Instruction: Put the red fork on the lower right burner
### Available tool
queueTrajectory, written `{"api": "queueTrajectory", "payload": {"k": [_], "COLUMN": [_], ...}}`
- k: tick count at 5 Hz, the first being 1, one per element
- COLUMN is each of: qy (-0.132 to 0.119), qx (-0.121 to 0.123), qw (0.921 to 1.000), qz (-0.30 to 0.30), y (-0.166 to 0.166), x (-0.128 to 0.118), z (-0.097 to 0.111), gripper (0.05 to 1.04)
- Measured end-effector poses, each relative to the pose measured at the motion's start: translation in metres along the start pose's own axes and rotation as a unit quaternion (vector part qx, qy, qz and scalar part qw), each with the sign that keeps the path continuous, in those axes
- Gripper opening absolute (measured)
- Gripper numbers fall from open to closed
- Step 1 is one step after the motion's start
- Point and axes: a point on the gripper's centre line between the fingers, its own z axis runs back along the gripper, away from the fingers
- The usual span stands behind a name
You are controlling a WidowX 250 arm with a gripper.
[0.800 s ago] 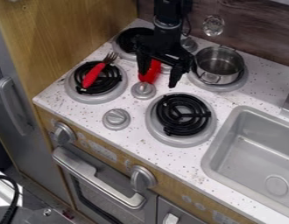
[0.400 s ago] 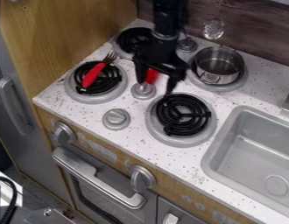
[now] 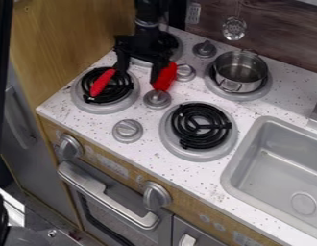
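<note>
My gripper (image 3: 139, 73) hangs open above the area between the left burners and the middle knobs, its two fingers spread. The red fork (image 3: 102, 82) lies slanted across the lower left burner (image 3: 78, 98), handle toward the front. Its tine end is hidden by the gripper's left finger. A second red object (image 3: 165, 77) stands out just right of the right finger, behind a knob; whether they touch, I cannot tell. The lower right burner (image 3: 201, 126) has black coils with nothing on them.
A metal pot (image 3: 240, 72) sits on the upper right burner. The upper left burner (image 3: 167, 43) is partly behind the arm. Several grey knobs (image 3: 128, 130) rise between burners. At the right is a sink (image 3: 283, 168), and a wooden wall (image 3: 65, 43) borders the left.
The gripper has moved left, from above the middle of the stove to beside the fork, now covering its tines. More of the second red object is exposed. The fork's handle has not moved.
</note>
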Motion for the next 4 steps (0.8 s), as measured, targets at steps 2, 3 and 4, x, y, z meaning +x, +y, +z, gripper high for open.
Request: {"api": "queueTrajectory", "payload": {"k": [2, 3, 4], "qy": [0.010, 0.039, 0.049], "qx": [0.002, -0.017, -0.032], "qw": [0.9946, 0.9918, 0.9900], "qz": [0.103, 0.121, 0.128], "y": [0.074, 0.080, 0.077], "x": [0.007, -0.002, -0.005], "z": [-0.014, -0.031, -0.037], "gripper": [0.999, 0.999, 0.999]}}
